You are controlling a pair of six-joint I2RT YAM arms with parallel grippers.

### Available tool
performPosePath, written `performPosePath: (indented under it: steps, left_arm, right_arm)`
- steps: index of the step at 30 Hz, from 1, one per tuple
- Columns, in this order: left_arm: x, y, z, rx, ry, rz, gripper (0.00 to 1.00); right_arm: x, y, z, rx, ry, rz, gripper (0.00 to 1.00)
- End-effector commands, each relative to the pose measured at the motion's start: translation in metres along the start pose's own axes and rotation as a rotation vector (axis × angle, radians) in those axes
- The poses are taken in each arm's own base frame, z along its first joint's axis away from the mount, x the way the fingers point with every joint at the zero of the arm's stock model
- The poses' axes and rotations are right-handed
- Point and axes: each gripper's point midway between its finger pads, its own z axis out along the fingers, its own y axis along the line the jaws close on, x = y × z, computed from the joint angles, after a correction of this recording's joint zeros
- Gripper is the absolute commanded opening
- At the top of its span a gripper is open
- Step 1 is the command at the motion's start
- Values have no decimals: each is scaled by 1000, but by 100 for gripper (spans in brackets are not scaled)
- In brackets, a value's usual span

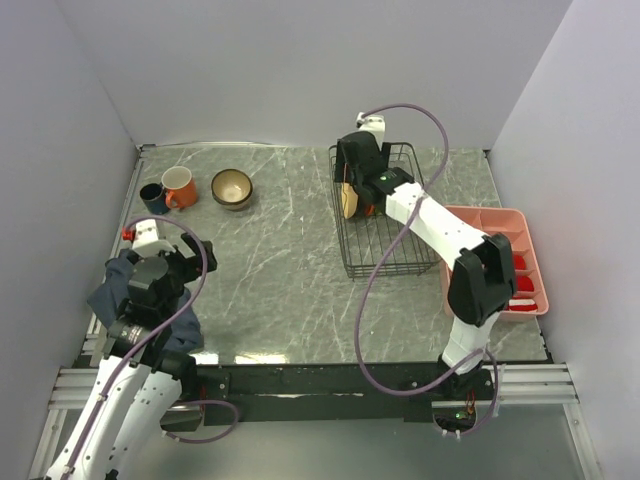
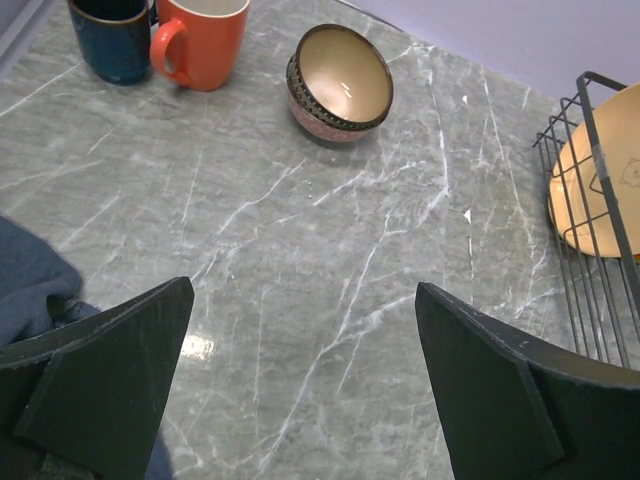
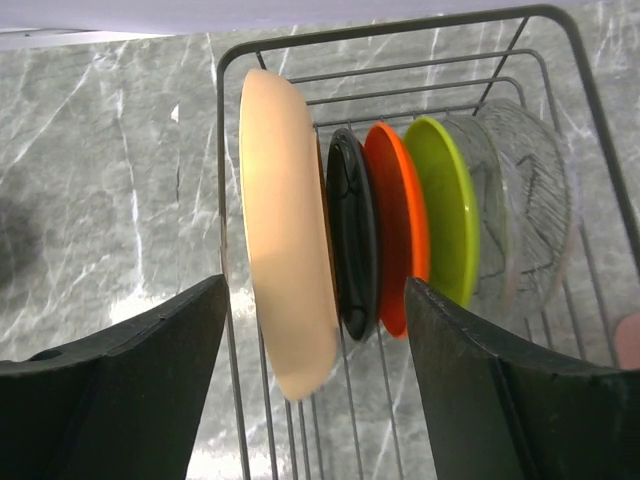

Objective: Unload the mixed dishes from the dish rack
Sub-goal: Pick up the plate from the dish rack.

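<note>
The black wire dish rack (image 1: 392, 262) sits on the right half of the grey marble table (image 1: 290, 270). Five plates stand on edge in its slots: a tan plate (image 3: 290, 230), a dark plate (image 3: 352, 240), an orange-red plate (image 3: 398, 225), a green plate (image 3: 445, 215) and a clear ribbed plate (image 3: 525, 210). The right gripper (image 3: 315, 300) reaches into the rack's far-left end with its jaws spread. One finger is outside the tan plate and the other is past the orange-red one, and neither pad visibly touches a plate. To the right of the rack lies a pink divided tray (image 1: 470, 215) holding red items (image 1: 520, 290). At the far-left corner of the table stand an orange mug (image 2: 205, 35), a dark-blue cup (image 2: 112, 40) touching it, and near them a brown bowl (image 2: 340, 85) with a cream inside. The left gripper (image 2: 305, 290) hangs over bare marble at the near left, fingers wide apart and holding nothing, beside a crumpled blue cloth (image 2: 30, 280).
</note>
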Motion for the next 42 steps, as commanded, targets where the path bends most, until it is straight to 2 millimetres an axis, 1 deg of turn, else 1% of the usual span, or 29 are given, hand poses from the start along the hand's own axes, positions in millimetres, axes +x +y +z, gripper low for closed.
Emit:
performPosePath:
  steps: [1, 2, 4, 5, 6, 7, 8, 9, 10, 12, 13, 14, 15, 16, 17, 18, 19, 20, 22, 23, 25, 26, 28, 29, 32, 35, 38, 42]
  left_arm:
    - [-12, -6, 3, 14, -51, 7, 99]
    - [-12, -7, 3, 16, -50, 8, 99]
    - [-12, -8, 2, 20, -52, 9, 100]
    - [-12, -8, 3, 20, -52, 9, 99]
    - [-11, -8, 3, 22, -51, 11, 99]
    - [-12, -8, 2, 23, -55, 11, 100]
    - [-12, -8, 2, 25, -56, 11, 99]
    - [-12, -8, 2, 27, -57, 12, 99]
    - [-12, -9, 1, 32, -59, 12, 99]
    - [-13, -9, 1, 33, -62, 12, 99]
    - [-14, -9, 0, 34, -68, 13, 99]
    - [-14, -9, 0, 37, -67, 15, 99]
    - [-14, -9, 0, 36, -69, 14, 100]
    - [-14, -9, -1, 37, -71, 13, 99]
    - [-15, -9, -1, 40, -73, 14, 99]
    - [-16, -10, -1, 43, -77, 13, 99]
    - [-16, -10, -2, 44, -80, 12, 99]
    - [-16, -11, -2, 49, -79, 13, 99]
    - [-16, -11, -2, 51, -81, 13, 99]
    - [-16, -12, -3, 56, -81, 14, 99]
    - [-16, -13, -3, 59, -81, 14, 99]
    - [-15, -13, -3, 61, -81, 16, 100]
    - [-15, -14, -4, 64, -80, 17, 99]
    - [-15, -14, -4, 66, -81, 18, 99]
    - [-15, -15, -4, 69, -81, 17, 99]
    - [-14, -15, -4, 69, -78, 20, 99]
    - [-14, -16, -4, 71, -79, 20, 99]
    - [-14, -16, -4, 73, -78, 20, 99]
  right_arm:
    - [-15, 9, 7, 36, -22, 40, 78]
    - [-6, 6, 15, 66, -4, 25, 77]
    - [-7, 7, 20, 81, -4, 20, 75]
    - [0, 8, 25, 99, 6, 2, 73]
    - [2, 7, 27, 112, 14, -9, 72]
    - [-1, 9, 27, 120, 7, -11, 70]
    - [4, 12, 30, 127, 14, -24, 68]
    - [5, 10, 30, 147, 14, -32, 67]
    - [3, 12, 29, 150, 8, -32, 67]
    - [8, 14, 31, 173, 12, -52, 61]
    - [5, 15, 30, 181, 5, -50, 61]
    - [8, 15, 33, 198, 8, -61, 57]
    - [10, 15, 32, 210, 16, -74, 56]
    - [7, 12, 33, 236, 5, -75, 53]
    - [8, 13, 33, 243, 5, -81, 49]
    - [6, 13, 32, 250, 5, -87, 48]
    - [6, 10, 33, 274, -2, -95, 45]
    - [7, 9, 32, 285, 1, -107, 39]
    - [3, 11, 30, 304, -15, -121, 33]
    - [3, 10, 29, 311, -14, -133, 27]
    - [0, 15, 26, 308, -23, -147, 20]
    - [-3, 14, 23, 321, -34, -156, 13]
    - [-6, 19, 18, 322, -51, -171, 10]
    - [-10, 16, 15, 345, -67, -189, 6]
    - [-20, 18, 6, 379, -107, -231, 2]
    - [-30, 23, -2, 395, -140, -273, 1]
    - [-39, 23, -7, 432, -172, -317, 0]
    - [-46, 25, -14, 470, -199, -371, 0]
